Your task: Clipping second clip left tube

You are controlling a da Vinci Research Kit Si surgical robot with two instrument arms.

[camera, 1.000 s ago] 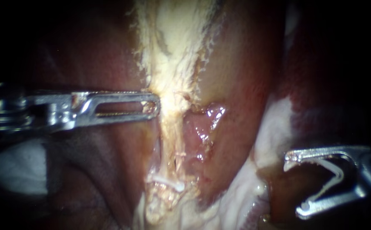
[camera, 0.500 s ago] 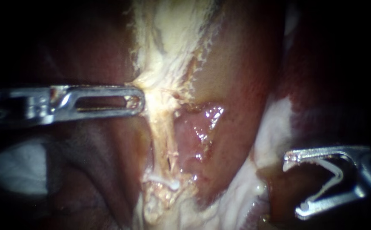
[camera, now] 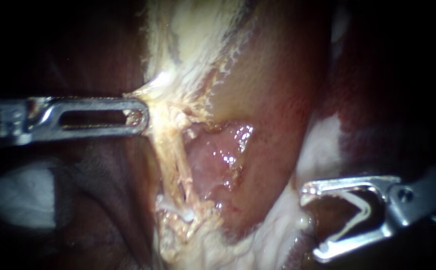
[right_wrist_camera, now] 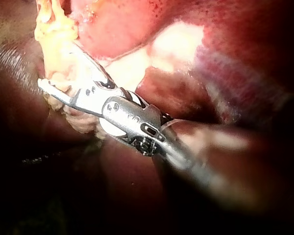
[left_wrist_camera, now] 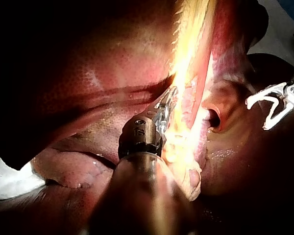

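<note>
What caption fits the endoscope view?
Left instrument grips pale tissue; right instrument holds an open clip, short of it.

The left instrument [camera: 139, 117] grips the pale strand [camera: 170, 150], its jaws tenting it sideways. Low on the strand sits what looks like a small white clip [camera: 178, 213]. Well apart, the right instrument [camera: 314, 221] holds an open clip [camera: 355, 220] between wide-spread jaws.

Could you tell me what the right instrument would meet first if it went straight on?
Probably the pale tissue just ahead of the right instrument, whose end effector holds a clip; depth is unclear.
</note>
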